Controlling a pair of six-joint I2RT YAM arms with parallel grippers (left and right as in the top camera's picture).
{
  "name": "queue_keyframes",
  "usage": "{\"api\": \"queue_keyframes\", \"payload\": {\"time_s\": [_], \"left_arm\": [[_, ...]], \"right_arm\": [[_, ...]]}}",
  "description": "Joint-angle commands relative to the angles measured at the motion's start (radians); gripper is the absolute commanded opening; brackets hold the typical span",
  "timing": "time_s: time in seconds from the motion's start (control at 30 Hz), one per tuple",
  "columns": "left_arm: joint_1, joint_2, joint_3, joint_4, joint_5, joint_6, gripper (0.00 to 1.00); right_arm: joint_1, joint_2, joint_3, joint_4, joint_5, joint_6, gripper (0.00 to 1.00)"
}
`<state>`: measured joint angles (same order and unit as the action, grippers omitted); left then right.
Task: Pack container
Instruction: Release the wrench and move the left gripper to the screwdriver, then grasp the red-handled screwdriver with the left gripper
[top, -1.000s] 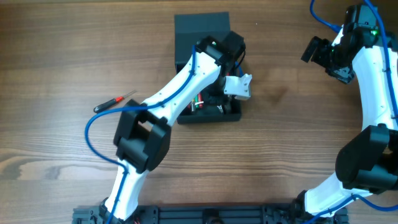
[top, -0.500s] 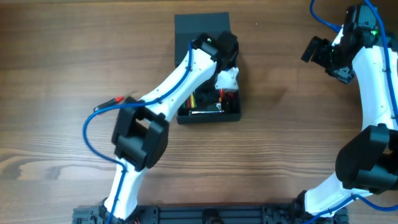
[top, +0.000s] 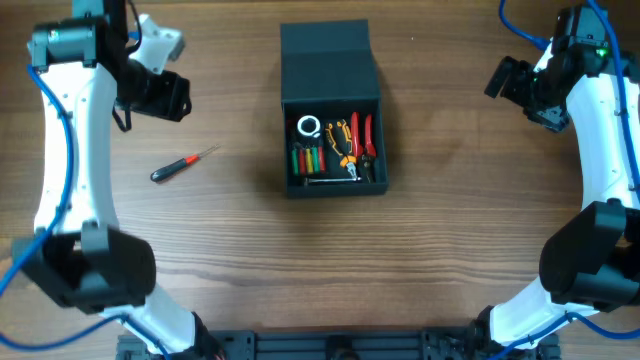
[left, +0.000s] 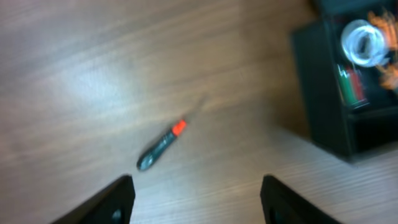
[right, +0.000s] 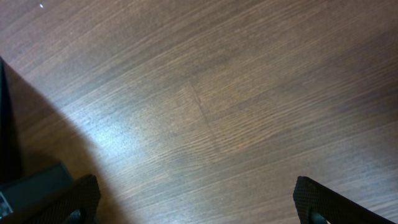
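The container (top: 331, 60) is a dark box in the middle of the table, with its flap lid folded back at the far end. Inside lie a white tape roll (top: 309, 126), green-handled drivers and orange and red pliers (top: 353, 140). A red-and-black screwdriver (top: 182, 164) lies on the table to the left of it, blurred in the left wrist view (left: 160, 146). My left gripper (top: 165, 98) hangs open and empty at the far left, above that screwdriver (left: 196, 205). Open too, my right gripper (top: 505, 80) hovers at the far right over bare wood (right: 199, 205).
The container's corner (left: 336, 106) shows at the right edge of the left wrist view. Blue cables run along both arms. A dark rail (top: 330, 345) lines the table's near edge.
My left arm has swung from over the container to the table's far left, and its gripper has opened. The tools in the box are now uncovered. The right arm has not moved.
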<state>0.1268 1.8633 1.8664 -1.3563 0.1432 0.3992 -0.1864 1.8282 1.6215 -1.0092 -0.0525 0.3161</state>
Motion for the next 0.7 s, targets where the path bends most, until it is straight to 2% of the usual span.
{"api": "queue_keyframes", "payload": {"time_s": [0.0, 0.03, 0.17, 0.3, 0.37, 0.47, 0.5, 0.67], "left_arm": [[0.061, 0.095, -0.16, 0.046, 0.043, -0.127, 0.66], [0.061, 0.117, -0.198, 0.059, 0.041, -0.125, 0.66], [0.06, 0.165, -0.305, 0.077, -0.039, 0.029, 0.75], [0.061, 0.168, -0.341, 0.12, -0.051, 0.343, 0.72], [0.061, 0.168, -0.343, 0.169, -0.051, 0.483, 0.67], [0.061, 0.176, -0.343, 0.203, -0.052, 0.63, 0.64], [0.061, 0.182, -0.343, 0.203, -0.068, 0.671, 0.63], [0.062, 0.231, -0.344, 0.205, -0.16, 0.701, 0.63]], "right_arm": [[0.002, 0.012, -0.011, 0.004, -0.009, 0.002, 1.0], [0.002, 0.012, -0.011, 0.003, -0.009, 0.001, 1.0], [0.002, 0.012, -0.011, 0.006, -0.01, 0.002, 1.0], [0.002, 0.012, -0.011, 0.014, -0.009, 0.001, 1.0], [0.002, 0.012, -0.011, 0.014, -0.009, -0.001, 1.0], [0.002, 0.012, -0.011, 0.014, -0.008, -0.003, 1.0], [0.002, 0.012, -0.011, 0.014, -0.007, -0.002, 1.0], [0.002, 0.012, -0.011, 0.024, 0.018, -0.002, 1.0]]}}
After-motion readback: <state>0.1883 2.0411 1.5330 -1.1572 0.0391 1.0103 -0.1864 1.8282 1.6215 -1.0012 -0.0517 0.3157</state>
